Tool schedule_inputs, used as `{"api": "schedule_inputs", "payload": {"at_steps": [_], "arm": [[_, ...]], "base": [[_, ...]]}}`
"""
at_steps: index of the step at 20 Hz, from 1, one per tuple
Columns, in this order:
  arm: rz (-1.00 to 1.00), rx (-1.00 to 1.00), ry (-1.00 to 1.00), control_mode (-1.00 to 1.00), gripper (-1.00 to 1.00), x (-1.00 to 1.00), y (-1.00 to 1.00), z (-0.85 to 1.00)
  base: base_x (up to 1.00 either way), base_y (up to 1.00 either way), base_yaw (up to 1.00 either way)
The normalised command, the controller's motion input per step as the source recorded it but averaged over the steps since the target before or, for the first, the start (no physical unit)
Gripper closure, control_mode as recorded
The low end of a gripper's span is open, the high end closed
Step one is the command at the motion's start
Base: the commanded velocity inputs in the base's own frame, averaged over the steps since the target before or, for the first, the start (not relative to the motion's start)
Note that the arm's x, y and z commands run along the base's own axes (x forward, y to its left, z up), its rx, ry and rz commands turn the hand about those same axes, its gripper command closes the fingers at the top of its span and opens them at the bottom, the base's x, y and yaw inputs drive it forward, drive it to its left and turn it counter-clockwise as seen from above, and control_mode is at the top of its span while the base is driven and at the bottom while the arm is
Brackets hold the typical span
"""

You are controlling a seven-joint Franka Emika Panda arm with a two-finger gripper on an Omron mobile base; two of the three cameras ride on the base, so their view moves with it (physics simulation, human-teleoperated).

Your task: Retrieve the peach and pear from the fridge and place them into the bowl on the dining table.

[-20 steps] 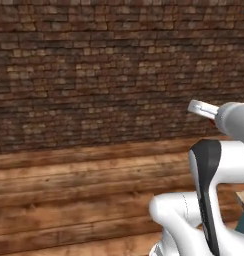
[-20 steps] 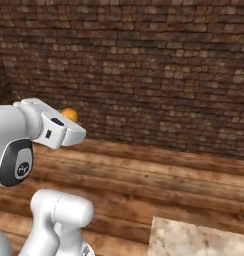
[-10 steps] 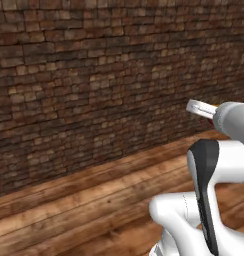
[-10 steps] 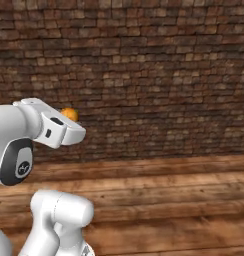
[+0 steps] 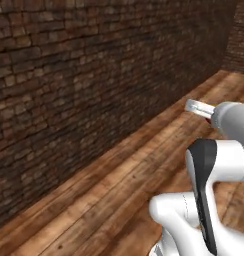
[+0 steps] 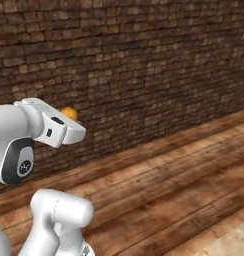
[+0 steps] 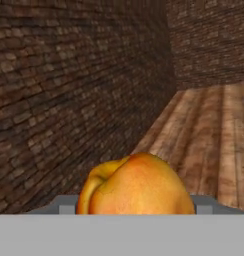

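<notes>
A yellow-orange peach [image 7: 136, 184] sits low and centred in the hand view, and my gripper [image 7: 136, 206] is shut on it from both sides. From the right base view the peach [image 6: 70, 113] peeks out beyond the white hand, with my gripper [image 6: 68, 119] held at about chest height in front of the brick wall. In the left base view the hand's pale end [image 5: 199, 106] juts out at the right. A pale stone patch in the bottom right corner may be the dining table [image 6: 238, 246]. The pear, the fridge and the bowl are out of view.
A dark brick wall [image 5: 69, 90] runs along the left and meets a second brick wall [image 7: 209, 45] in a far corner. Wooden plank floor [image 6: 184, 175] stretches between the wall and the base.
The whole picture has swung: the base has turned, so the wall now runs away at an angle and a room corner shows. The peach stays in the gripper.
</notes>
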Motion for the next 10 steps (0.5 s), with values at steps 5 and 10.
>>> {"api": "schedule_inputs", "payload": {"at_steps": [5,10], "arm": [[0.00,0.00,0.00,1.00,1.00,0.00,0.00,0.00],[0.00,0.00,0.00,1.00,1.00,0.00,0.00,0.00]], "base": [[0.12,-0.40,-0.80],[0.21,-0.42,-0.74]]}}
